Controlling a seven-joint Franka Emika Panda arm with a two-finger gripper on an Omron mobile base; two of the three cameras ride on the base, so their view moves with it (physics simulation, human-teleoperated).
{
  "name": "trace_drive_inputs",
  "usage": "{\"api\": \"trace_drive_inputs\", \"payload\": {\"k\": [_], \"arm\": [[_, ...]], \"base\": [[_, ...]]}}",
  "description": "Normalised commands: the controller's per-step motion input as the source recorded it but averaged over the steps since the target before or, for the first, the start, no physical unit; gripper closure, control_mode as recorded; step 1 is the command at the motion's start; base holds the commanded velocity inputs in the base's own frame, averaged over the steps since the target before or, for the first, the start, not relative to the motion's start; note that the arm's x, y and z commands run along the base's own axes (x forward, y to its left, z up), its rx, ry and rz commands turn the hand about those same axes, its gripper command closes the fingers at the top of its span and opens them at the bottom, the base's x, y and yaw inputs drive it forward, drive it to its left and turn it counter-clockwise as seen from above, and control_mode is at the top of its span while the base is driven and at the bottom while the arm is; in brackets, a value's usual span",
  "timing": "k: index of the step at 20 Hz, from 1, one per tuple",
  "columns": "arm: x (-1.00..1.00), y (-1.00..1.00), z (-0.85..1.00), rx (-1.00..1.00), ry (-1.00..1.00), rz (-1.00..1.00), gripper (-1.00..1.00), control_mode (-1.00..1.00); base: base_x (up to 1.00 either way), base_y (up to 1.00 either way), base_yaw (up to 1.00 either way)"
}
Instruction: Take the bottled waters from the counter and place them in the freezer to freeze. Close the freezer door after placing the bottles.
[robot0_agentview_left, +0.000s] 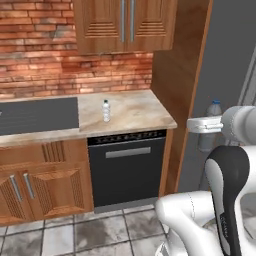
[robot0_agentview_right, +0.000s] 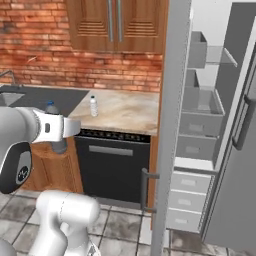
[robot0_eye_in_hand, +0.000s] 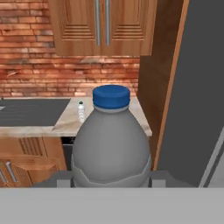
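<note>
The claw (robot0_eye_in_hand: 109, 183) is clamped on the dark grey bottle (robot0_eye_in_hand: 110, 144), blue cap up, dead centre in the hand view and off the desk (robot0_agentview_left: 130, 115). In the left base view that bottle peeks out at the right, behind the white wrist, close to the grey freezer door (robot0_agentview_left: 220, 75); in the right base view it sits at the left, tucked behind the hand.

So here's the score: one bottle in hand, none in the freezer (robot0_agentview_right: 200, 120) as far as I can see. The clear bottle (robot0_agentview_left: 106, 110) stands upright on the desk, centre-left of the left base view, just beside the dark inset panel (robot0_agentview_left: 40, 115). That one's left to fetch, and the door wants shutting after.

The freezer stands open on the right of the right base view, pale shelves and drawers showing. What's in the way? The door's edge stands tall down the middle of that frame, between arm and compartment, so I reckon the arm must swing round it. The black appliance front (robot0_agentview_left: 127, 170) sits below the desk, wooden wall cabinets (robot0_agentview_left: 125, 25) above.
</note>
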Motion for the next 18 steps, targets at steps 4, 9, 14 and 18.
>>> {"api": "trace_drive_inputs", "payload": {"k": [4, 9, 14, 18], "arm": [[0.0, 0.0, 0.0, 0.0, 0.0, 0.0, 1.0, 1.0], [0.0, 0.0, 0.0, 0.0, 0.0, 0.0, 1.0, 1.0], [0.0, 0.0, 0.0, 0.0, 0.0, 0.0, 1.0, 1.0], [0.0, 0.0, 0.0, 0.0, 0.0, 0.0, 1.0, 1.0]], "base": [[-0.6, -0.08, -0.02], [-0.66, -0.29, -0.01], [-0.51, -0.48, 0.0], [0.0, -0.83, 0.0]]}}
